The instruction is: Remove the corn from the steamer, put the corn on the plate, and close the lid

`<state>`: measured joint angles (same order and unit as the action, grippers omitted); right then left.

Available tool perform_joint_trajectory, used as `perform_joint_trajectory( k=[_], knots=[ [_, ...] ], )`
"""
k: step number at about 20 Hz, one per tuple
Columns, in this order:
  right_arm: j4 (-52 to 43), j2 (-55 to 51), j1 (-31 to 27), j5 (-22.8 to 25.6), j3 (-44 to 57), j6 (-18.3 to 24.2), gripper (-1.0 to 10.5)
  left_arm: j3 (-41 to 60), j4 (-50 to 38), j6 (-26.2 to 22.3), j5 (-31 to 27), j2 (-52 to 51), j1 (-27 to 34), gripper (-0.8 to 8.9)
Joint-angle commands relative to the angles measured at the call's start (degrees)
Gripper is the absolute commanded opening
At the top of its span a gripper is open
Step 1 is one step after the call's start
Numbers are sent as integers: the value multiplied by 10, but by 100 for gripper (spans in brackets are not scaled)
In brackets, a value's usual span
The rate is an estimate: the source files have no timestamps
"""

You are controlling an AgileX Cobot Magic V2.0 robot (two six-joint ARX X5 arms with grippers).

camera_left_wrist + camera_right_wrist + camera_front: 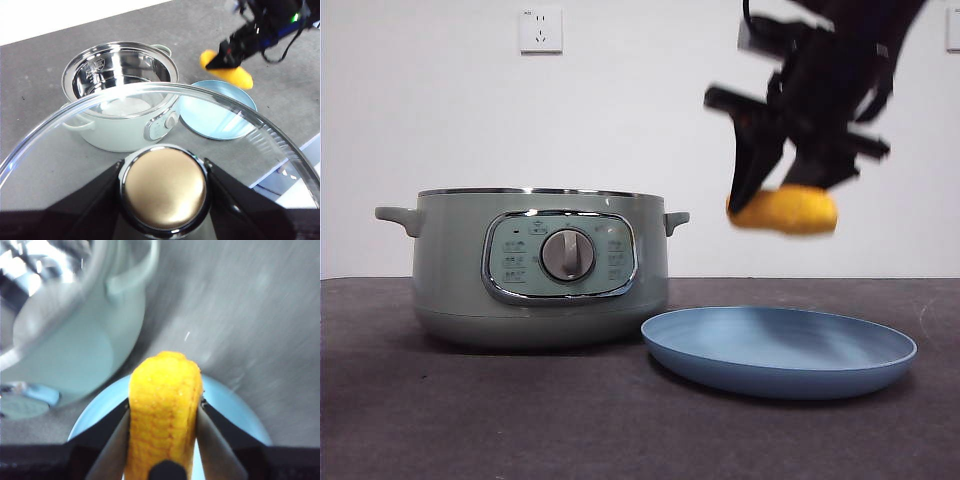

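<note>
My right gripper [782, 205] is shut on the yellow corn [785, 211] and holds it in the air above the light-blue plate [778, 350], to the right of the steamer [535, 265]. The right wrist view shows the corn [164, 410] between the jaws, over the plate [230, 407]. My left gripper [164, 187] is shut on the knob [164, 186] of the glass lid [240, 112] and holds it high above the table. The steamer [120, 90] stands open and shows an empty steel inner pot. The corn [227, 74] and the right gripper [220, 60] also show in the left wrist view.
The dark grey table [470, 420] carries the steamer on the left and the plate [215, 115] close to its right. A white wall with a socket [540, 30] stands behind. The table's near edge [295, 160] shows in the left wrist view.
</note>
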<state>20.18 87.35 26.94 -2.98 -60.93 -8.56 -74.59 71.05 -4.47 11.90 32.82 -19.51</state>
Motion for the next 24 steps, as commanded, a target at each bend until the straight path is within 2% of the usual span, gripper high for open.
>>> perform_joint_trajectory(
  k=[1,4,9,19,21,22,24],
  knots=[
    [-75,2,1,-1,66,-42,-17,-3,-29,2,2,-4,0,-8],
    [-129,6,-4,5,109,-52,-16,-3,-29,2,2,-4,0,-8],
    [-177,55,-6,5,123,-72,-16,-3,-28,13,2,-4,0,-8],
    [-175,111,-5,5,123,-76,-10,-3,-48,15,1,-4,0,-8],
    [-169,111,-5,5,123,-80,54,-3,-67,15,1,-2,0,-8],
    [-164,111,-7,4,123,-87,127,-3,-75,15,1,0,0,-8],
    [-153,111,-7,3,123,-100,369,-3,-97,16,1,10,0,-8]
  ],
)
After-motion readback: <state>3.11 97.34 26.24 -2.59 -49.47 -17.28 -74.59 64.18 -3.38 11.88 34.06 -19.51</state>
